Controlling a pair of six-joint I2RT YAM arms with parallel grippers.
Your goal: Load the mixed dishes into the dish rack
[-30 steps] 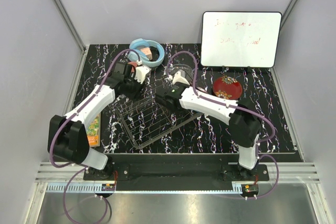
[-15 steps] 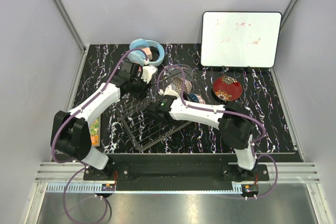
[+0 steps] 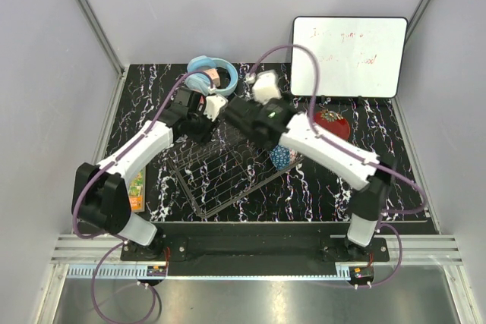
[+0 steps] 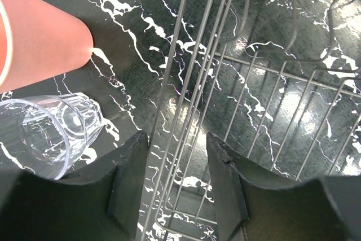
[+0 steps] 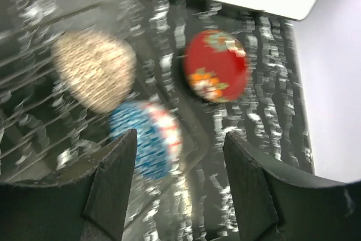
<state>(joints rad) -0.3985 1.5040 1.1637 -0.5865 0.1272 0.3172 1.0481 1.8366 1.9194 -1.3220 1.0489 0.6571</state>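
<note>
The chrome wire dish rack [image 3: 220,180] sits mid-table. In the left wrist view my left gripper [image 4: 177,156] straddles a rim wire of the dish rack [image 4: 256,69], jaws apart and not pressing it. Just outside that rim lie a salmon-pink cup [image 4: 34,38] and a clear glass tumbler [image 4: 51,134]. My right gripper [image 5: 179,156] hangs open and empty, high above the rack's right end. Below it, blurred, are a beige patterned bowl [image 5: 93,77] on the rack wires, a blue patterned bowl [image 5: 146,136] at the rack's edge, and a red lacquer dish [image 5: 217,66] on the table.
A whiteboard [image 3: 348,57] stands at the back right and light blue headphones [image 3: 213,73] lie at the back. An orange book [image 3: 135,187] lies beside the left arm. The raised right arm covers part of the rack and the red dish [image 3: 334,123].
My right gripper has opened, then lifted out of the rack and swung up toward the back. The left gripper has stayed at the rack's far-left corner.
</note>
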